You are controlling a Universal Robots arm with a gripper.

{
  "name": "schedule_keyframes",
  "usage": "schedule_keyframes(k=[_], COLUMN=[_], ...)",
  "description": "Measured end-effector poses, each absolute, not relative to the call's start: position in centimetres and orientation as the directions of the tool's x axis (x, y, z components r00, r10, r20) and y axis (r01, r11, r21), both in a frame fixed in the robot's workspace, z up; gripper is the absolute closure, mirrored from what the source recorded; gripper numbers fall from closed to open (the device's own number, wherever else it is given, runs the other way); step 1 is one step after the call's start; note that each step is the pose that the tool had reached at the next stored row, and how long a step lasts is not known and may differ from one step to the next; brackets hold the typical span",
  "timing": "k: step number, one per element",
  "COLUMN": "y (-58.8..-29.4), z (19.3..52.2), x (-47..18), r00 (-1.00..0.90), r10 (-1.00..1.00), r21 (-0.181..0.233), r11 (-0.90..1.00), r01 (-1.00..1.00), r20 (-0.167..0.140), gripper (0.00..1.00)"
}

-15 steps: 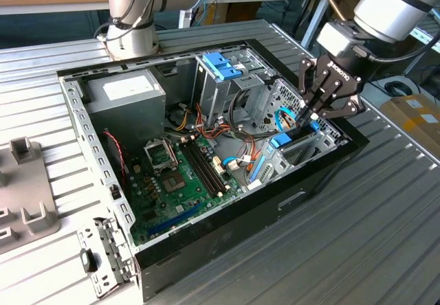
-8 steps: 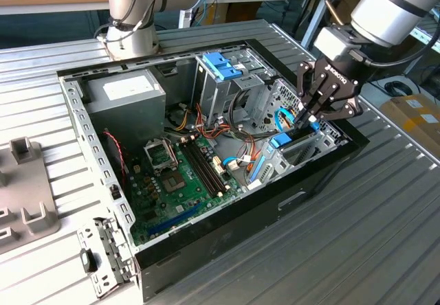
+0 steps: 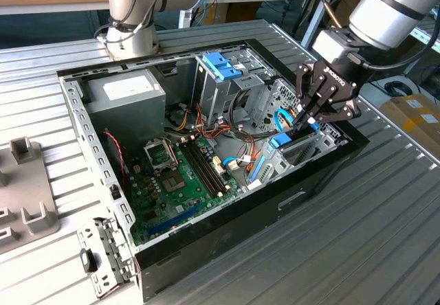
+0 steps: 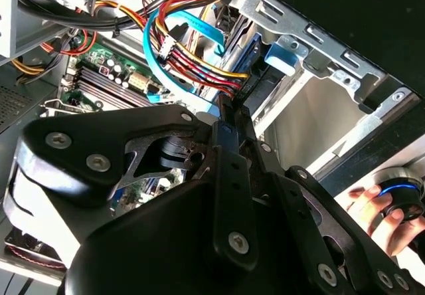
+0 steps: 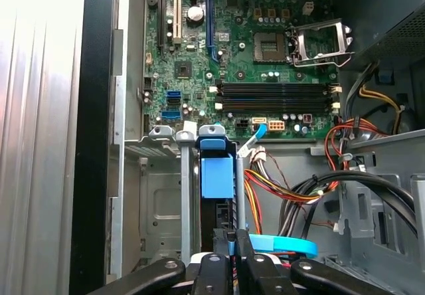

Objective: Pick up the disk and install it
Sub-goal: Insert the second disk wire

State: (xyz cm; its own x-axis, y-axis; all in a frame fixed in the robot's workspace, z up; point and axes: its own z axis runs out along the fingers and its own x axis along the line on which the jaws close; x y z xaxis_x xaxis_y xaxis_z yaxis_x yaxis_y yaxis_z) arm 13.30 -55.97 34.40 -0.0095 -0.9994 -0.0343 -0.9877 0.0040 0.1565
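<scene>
The disk stands on edge in the metal drive bay at the open computer case's side on the exterior view's right. Its light-blue carrier sits between two grey rails in the first wrist view. My gripper reaches down into the case right above it, the black fingers drawn together on the carrier's near end. In the second wrist view the gripper points at the bay, where the carrier's blue tab shows. Most of the disk's metal body is hidden in the slot.
Green motherboard on the case floor, grey power supply, upright drive cage with a blue handle. Coloured cables and a flat blue cable crowd the bay. Another arm's base; grey fixtures; a hand.
</scene>
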Motion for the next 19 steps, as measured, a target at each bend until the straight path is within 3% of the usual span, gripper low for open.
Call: schedule_keyframes(k=[19], y=[-55.97], z=[34.75], x=[13.3], r00=[0.001], r10=[-0.999], r21=[0.156], r11=[-0.007], r01=[-0.988], r20=[-0.039], gripper=[0.84])
